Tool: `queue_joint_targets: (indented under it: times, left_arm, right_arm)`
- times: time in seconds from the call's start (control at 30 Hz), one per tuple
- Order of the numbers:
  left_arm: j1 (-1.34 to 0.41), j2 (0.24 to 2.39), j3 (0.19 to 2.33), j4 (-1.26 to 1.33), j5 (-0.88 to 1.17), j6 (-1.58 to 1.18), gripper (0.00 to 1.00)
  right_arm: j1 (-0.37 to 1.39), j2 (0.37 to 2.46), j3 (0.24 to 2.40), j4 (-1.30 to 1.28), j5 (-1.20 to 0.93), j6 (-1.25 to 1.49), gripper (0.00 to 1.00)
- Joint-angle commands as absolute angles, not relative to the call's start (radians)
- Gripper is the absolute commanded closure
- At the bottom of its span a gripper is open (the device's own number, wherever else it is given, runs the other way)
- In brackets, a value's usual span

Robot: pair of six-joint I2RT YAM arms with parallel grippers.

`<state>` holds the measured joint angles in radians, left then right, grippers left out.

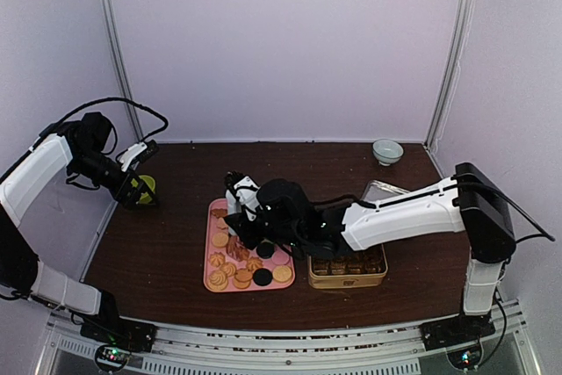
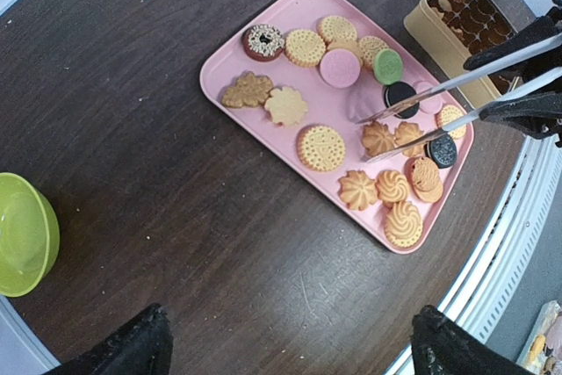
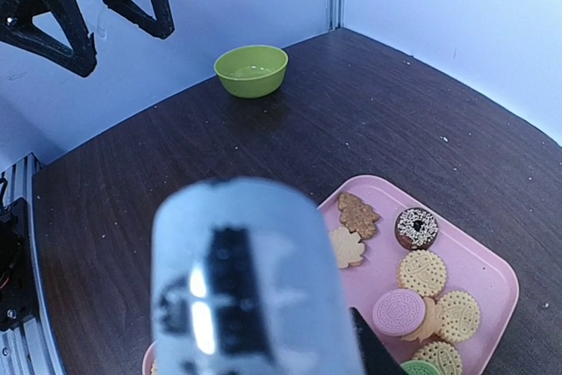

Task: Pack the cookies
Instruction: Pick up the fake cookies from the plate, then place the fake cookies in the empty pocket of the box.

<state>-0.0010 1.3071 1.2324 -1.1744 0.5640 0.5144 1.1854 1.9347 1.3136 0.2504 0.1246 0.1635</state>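
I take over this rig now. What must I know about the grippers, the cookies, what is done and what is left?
Left gripper: open, empty, raised at the left above the green bowl.
Right gripper: shut on the tongs; their tips stand apart over the tray, on either side of a flower cookie.
Cookies: many lie on the tray; none are in the tin beside it.
Done: no cookies in the tin yet.
Left: move the tray's cookies into the tin.
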Motion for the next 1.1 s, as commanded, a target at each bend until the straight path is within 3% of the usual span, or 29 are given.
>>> queue_joint_targets:
  times: [0.0,0.33,1.07]
  left_arm:
    - [0.007,1.298,1.238,-1.155,0.58,0.523,0.02]
    - [0.008,1.3,1.241,-1.155,0.584,0.519,0.02]
    - [0.008,1.302,1.241,-1.155,0.604,0.525,0.02]
  right_arm:
    - [1.19,1.865,1.378,0.224,0.144,0.133,0.77]
    - [1.166,1.715,1.323,0.222,0.179,0.114,0.79]
    - [1.021,1.191,0.84,0.086,0.354,0.118,0.79]
